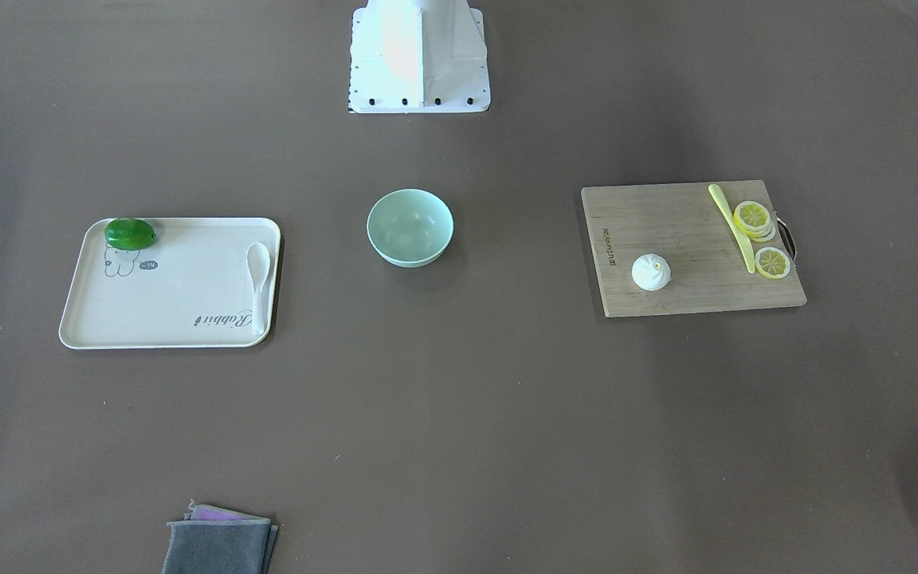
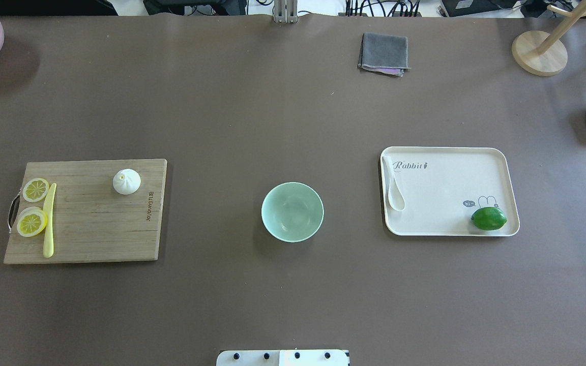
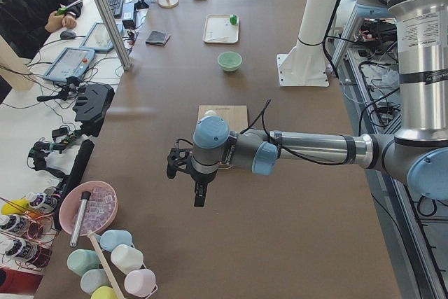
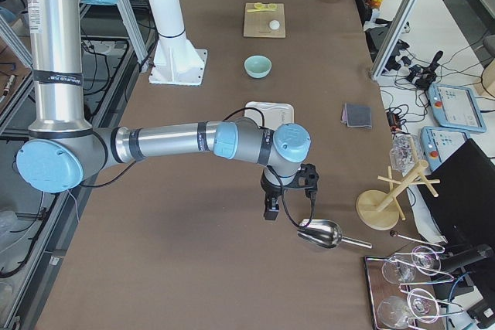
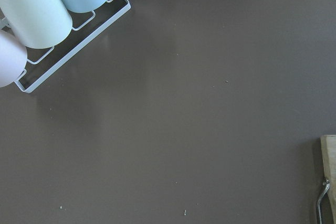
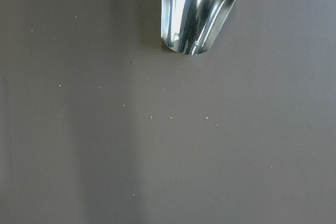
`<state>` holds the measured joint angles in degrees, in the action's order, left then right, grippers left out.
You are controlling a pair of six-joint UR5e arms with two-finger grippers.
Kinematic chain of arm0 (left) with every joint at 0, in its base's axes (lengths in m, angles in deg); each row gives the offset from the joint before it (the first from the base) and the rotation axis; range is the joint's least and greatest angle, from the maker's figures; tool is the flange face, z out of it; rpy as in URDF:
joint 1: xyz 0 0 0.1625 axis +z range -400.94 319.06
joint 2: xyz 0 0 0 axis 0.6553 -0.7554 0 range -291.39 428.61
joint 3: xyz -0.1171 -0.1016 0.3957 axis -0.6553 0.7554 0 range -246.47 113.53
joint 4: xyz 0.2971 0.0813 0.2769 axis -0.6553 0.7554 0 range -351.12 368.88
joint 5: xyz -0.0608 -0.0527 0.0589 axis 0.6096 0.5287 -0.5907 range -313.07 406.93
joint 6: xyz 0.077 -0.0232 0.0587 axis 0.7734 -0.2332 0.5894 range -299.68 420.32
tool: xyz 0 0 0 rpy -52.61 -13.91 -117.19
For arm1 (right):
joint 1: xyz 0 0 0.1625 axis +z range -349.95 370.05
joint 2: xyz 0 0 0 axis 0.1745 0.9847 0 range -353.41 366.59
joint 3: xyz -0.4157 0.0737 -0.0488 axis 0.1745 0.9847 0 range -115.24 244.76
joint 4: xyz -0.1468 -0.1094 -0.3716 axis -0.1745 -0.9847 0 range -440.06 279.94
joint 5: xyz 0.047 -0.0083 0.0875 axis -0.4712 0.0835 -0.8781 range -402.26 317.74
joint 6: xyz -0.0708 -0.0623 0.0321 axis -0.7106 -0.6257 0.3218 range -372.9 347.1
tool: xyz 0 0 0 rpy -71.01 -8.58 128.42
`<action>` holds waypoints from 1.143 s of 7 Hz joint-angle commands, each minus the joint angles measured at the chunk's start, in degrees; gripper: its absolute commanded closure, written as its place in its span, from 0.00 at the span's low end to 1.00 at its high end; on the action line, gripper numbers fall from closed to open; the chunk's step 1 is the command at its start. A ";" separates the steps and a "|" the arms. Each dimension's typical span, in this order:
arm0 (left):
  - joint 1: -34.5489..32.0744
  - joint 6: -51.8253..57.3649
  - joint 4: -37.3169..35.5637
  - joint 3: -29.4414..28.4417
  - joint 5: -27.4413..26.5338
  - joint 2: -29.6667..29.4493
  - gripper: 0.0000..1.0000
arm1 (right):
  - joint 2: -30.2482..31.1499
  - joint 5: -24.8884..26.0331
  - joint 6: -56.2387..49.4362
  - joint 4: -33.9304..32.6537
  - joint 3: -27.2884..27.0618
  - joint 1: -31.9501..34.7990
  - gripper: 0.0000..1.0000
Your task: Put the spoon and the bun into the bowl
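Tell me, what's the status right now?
Left gripper and right gripper hover at table ends, open or shut unclear. Spoon on tray, bun on board. Bowl empty. Nothing in the way.

The left gripper (image 3: 199, 198) and right gripper (image 4: 270, 212) appear only side-on, so how far their jaws are spread can't be told.

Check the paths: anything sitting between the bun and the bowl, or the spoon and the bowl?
Nothing visible. Only bare table separates the bun, on the cutting board, from the bowl. The spoon lies along the tray edge nearest the bowl, so just the tray's low rim intervenes.
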<state>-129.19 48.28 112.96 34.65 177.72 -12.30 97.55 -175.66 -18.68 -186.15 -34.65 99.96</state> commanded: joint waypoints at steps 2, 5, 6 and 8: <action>0.19 0.00 0.07 0.13 0.16 -0.65 0.02 | 0.01 -0.20 0.15 0.09 0.00 0.00 0.00; 0.54 -0.09 0.42 0.48 0.42 -2.58 0.02 | 0.10 -0.46 0.50 2.98 -0.61 -0.61 0.00; 0.89 -0.09 0.77 0.66 0.68 -4.59 0.02 | -0.16 -1.33 0.85 3.08 -2.87 -2.18 0.00; 5.26 -0.09 1.99 0.84 1.56 -8.54 0.02 | -1.92 -0.65 1.21 8.83 -5.61 -7.44 0.00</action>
<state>-126.46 48.20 114.24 35.41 178.96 -18.19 96.64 -176.69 -17.76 -181.57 -38.71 95.88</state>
